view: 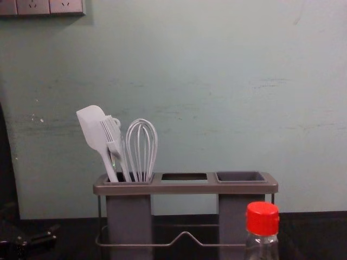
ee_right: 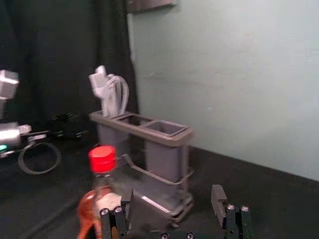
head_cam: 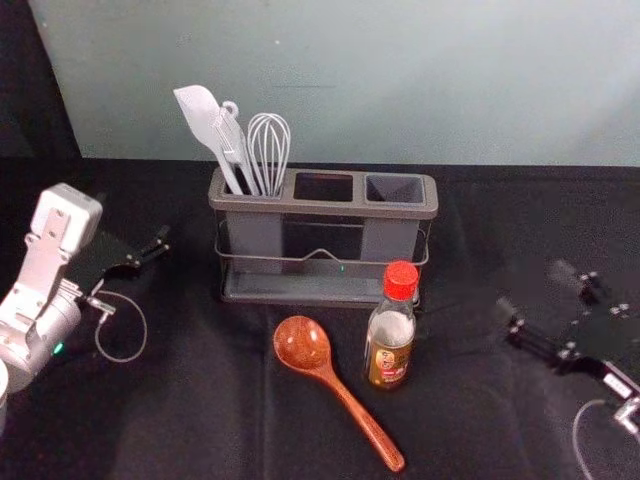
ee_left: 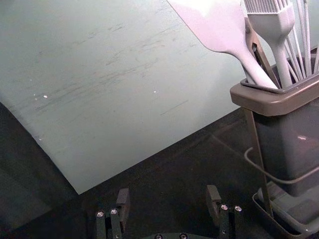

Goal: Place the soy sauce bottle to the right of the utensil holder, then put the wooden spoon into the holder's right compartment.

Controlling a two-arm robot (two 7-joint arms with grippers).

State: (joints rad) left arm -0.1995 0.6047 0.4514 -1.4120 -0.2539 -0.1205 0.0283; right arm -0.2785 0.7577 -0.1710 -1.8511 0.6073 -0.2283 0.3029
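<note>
Soy sauce bottle (head_cam: 390,340) upright, well apart from open, empty fingers

The right gripper (head_cam: 534,290) hangs off to the right, its fingers (ee_right: 218,199) spread wide with nothing between them. The bottle stands on the table (head_cam: 200,420), to the left of those fingers and a little nearer the robot than their tips. The left gripper (ee_left: 168,191), over beyond the holder's (head_cam: 320,208) left end, is likewise spread and empty.

A sideways approach by the right fingers looks the likeliest source of trouble. If one catches the bottle high, it could topple onto the wooden spoon (head_cam: 301,343), which lies just beside it on the side away from those fingers. A loose grip on smooth glass could let it turn or slip. Carried too low toward the right fingers' side, it might snag the holder's wire rail (view: 138,245); set down too close, it could nudge the holder and shift the right compartment (head_cam: 395,188). Later, the spoon's broad bowl may jam there unless the handle goes in first.

As for looks, the bottle is slim and see-through, with a bright red screw cap (head_cam: 401,281), a pale upper part and a yellowish label (head_cam: 388,366) low down, around what seems to be amber-brown liquid.
</note>
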